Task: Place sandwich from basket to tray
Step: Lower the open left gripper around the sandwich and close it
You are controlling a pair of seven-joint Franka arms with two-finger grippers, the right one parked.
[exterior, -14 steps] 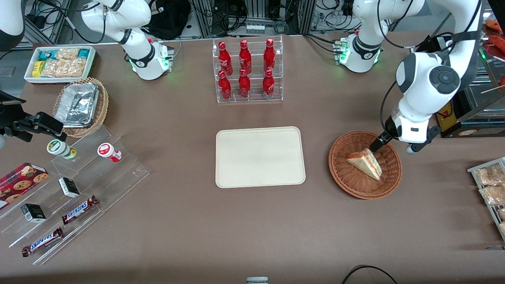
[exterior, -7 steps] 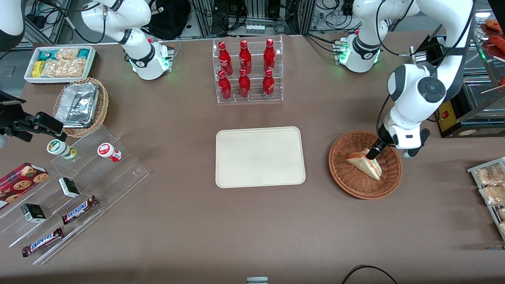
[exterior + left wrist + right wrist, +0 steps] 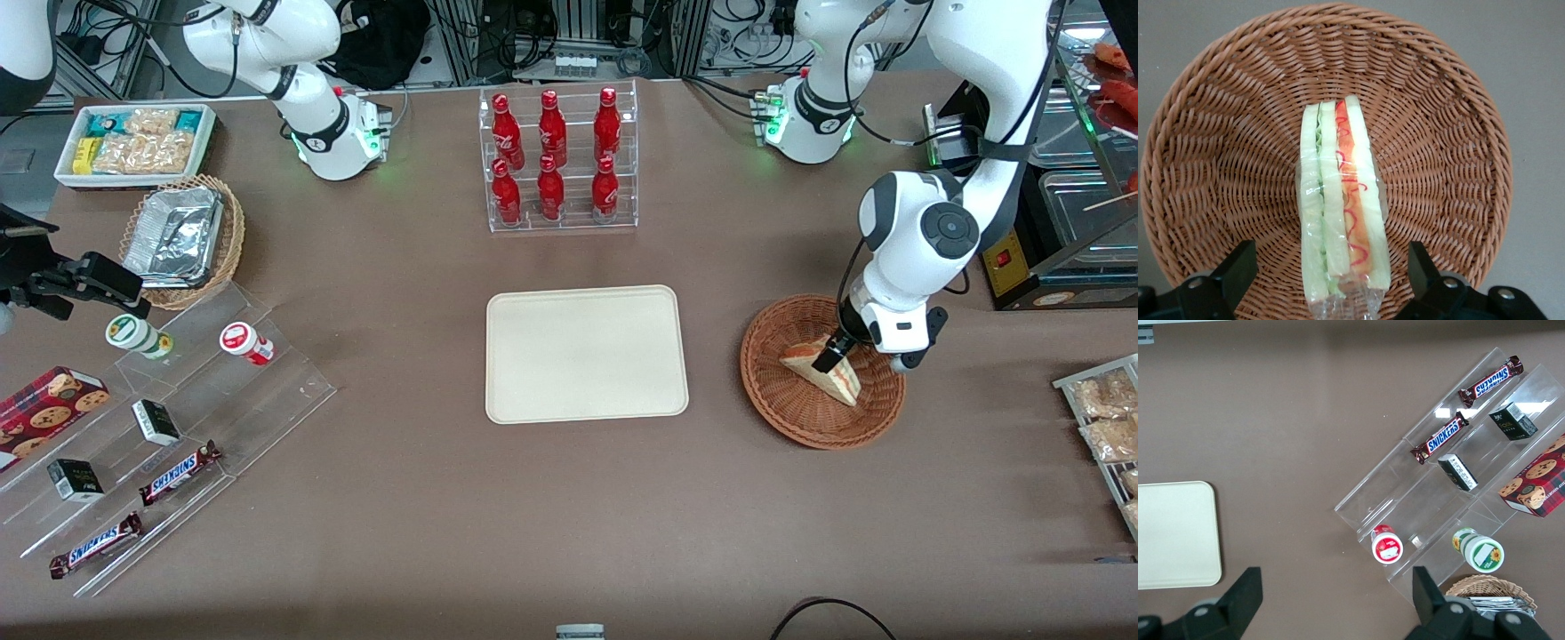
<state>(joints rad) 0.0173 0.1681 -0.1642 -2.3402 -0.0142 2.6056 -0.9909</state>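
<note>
Wicker basket [image 3: 822,372] holds sandwich [image 3: 1340,210] | pincer [image 3: 1331,270] open, straddling sandwich | tray [image 3: 586,353] bare

reddish-brown woven basket [image 3: 1438,107], white, green, orange-red layered sandwich [image 3: 1338,200], cream tray [image 3: 587,354]

The brown surface [image 3: 400,498] carried a cream tray [image 3: 587,353] at its middle, with the reddish wicker basket [image 3: 800,418] beside it toward the working arm's end, and the left arm's hand [image 3: 831,357] hung open over that basket. Farther from the front camera stood a clear rack of red bottles [image 3: 557,160]. Toward the parked arm's end lay a tan basket with foil [image 3: 182,240], a white snack bin [image 3: 135,142] and clear stepped shelves [image 3: 178,436].
</note>
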